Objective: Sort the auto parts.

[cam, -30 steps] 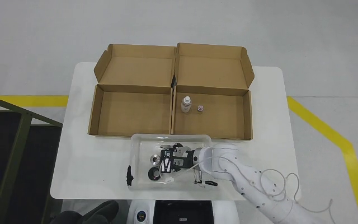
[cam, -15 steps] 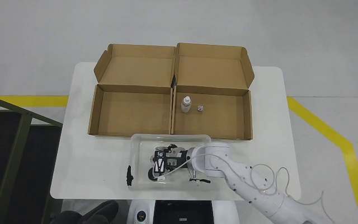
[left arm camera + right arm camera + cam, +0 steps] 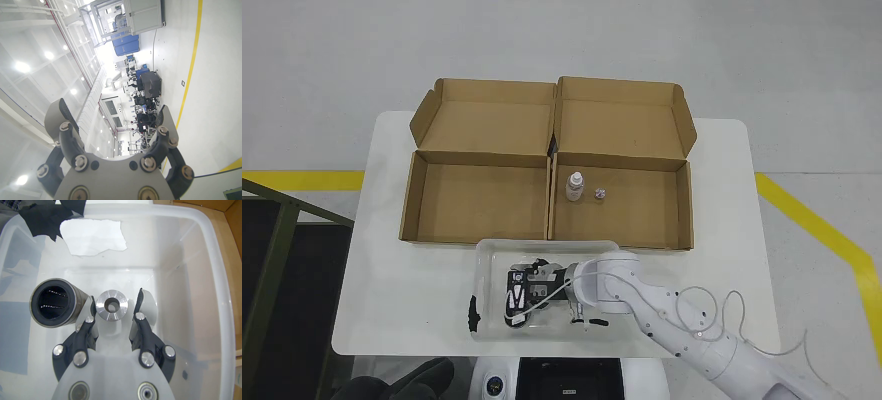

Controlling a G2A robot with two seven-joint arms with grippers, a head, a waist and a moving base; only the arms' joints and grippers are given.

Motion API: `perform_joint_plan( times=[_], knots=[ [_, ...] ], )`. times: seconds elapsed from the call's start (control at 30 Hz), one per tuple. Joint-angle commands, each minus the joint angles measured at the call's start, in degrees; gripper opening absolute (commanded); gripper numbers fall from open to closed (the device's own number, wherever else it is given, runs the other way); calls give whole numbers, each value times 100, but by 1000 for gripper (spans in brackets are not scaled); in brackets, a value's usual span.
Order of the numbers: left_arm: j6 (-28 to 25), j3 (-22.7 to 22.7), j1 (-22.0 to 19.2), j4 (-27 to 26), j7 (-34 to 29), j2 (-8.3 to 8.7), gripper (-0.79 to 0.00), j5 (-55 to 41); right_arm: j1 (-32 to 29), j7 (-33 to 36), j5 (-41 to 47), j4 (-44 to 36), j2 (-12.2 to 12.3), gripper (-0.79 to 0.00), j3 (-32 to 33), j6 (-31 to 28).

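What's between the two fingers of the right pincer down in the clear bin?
A small silver cone-shaped part with a centre hole, with the right pincer open around it, in the right wrist view.

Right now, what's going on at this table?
The right gripper is down in the clear plastic bin, open, with its fingers on either side of a small silver cone-shaped part and not yet closed on it. A larger cylindrical sleeve lies just beside that part. Behind the bin, the right cardboard box already holds a white bottle-shaped part and a small piece. The left gripper is open, holding nothing, pointed off at the room.
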Motion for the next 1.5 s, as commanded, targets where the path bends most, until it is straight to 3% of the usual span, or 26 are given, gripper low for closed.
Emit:
perform_joint_plan(
  times=[0.0,0.17,0.23,0.3,0.33,0.4,1.07,1.47],
  knots=[
    [0,0,0,0,0,0,0,0,27,10,73,68,-25,-397,-15,-33],
    [0,0,0,0,0,0,0,0,105,43,134,201,-79,-443,-41,-76],
    [0,0,0,0,0,0,0,0,123,30,123,258,-92,-499,-40,-81],
    [0,0,0,0,0,0,0,0,107,-30,206,291,-100,-585,-21,-120],
    [0,0,0,0,0,0,0,0,96,-65,281,302,-101,-677,2,-156],
    [0,0,0,0,0,0,0,0,63,-144,403,287,-97,-785,62,-178],
    [0,0,0,0,0,0,0,0,-535,-893,893,-948,184,-785,1194,-366],
    [0,0,0,0,0,0,0,0,-899,-1592,1075,-1212,296,-785,1821,-268]
  ],
)
